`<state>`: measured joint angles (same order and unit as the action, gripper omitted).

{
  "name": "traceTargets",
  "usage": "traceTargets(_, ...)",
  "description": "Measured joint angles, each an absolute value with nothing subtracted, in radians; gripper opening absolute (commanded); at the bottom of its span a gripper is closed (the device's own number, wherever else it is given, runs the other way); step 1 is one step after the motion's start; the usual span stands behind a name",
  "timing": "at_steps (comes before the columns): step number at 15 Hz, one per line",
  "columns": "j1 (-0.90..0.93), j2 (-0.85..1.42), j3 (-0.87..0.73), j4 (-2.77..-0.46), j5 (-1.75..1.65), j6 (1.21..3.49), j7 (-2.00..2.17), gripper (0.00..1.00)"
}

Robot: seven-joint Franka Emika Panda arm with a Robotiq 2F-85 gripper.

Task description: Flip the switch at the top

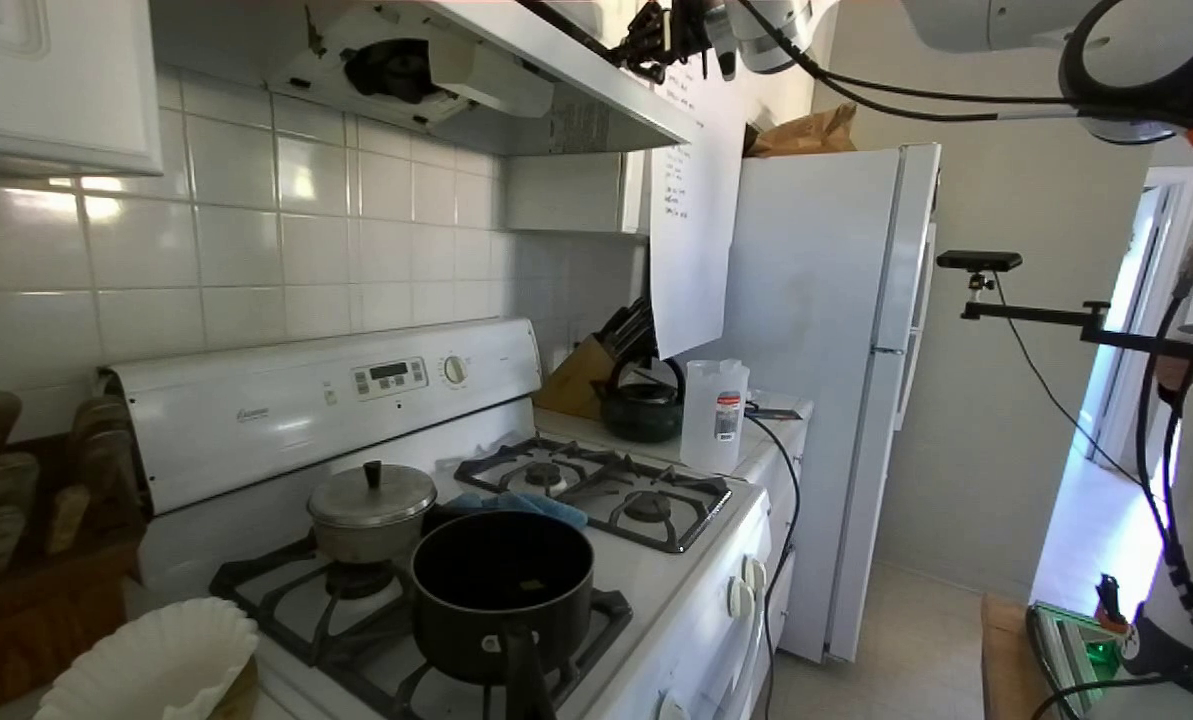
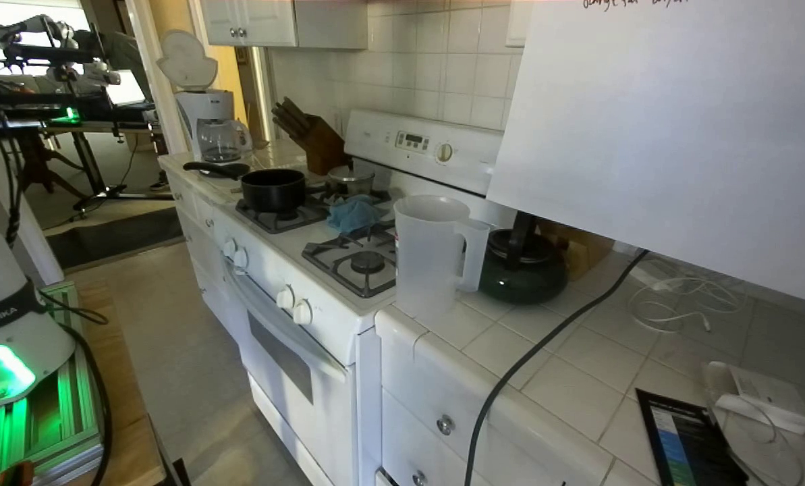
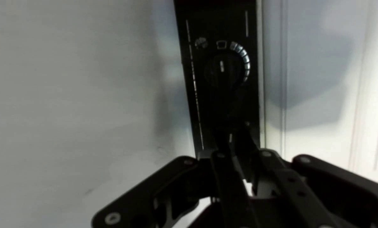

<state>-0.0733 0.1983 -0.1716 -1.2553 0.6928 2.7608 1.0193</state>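
Kitchen; white hood (image 1: 556,60) over the stove (image 1: 306,410). The dial (image 3: 223,71), presumably the intended control, sits on a black panel (image 3: 244,109) just beyond the tool (image 3: 234,141), probably posed for turning. Spread or pinching: mostly closed. Jug (image 2: 426,256) at front corner of the counter (image 2: 577,368), presumably clear of the burners (image 2: 367,262).

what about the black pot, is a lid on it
No. In an exterior view, the black pot stands uncovered, its dark inside showing.

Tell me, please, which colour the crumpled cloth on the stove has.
The cloth is blue, showing best in an exterior view.
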Motion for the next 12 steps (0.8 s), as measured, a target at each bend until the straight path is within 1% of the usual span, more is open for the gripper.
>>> traceTargets(8, -0.068, 0.198, -0.177, -1.256, 0.664, 2.763, 1.141, 0.03)
traceTargets(12, 0.012, 0.195, -0.260, -1.270, 0.546, 2.787, 1.401, 0.03)
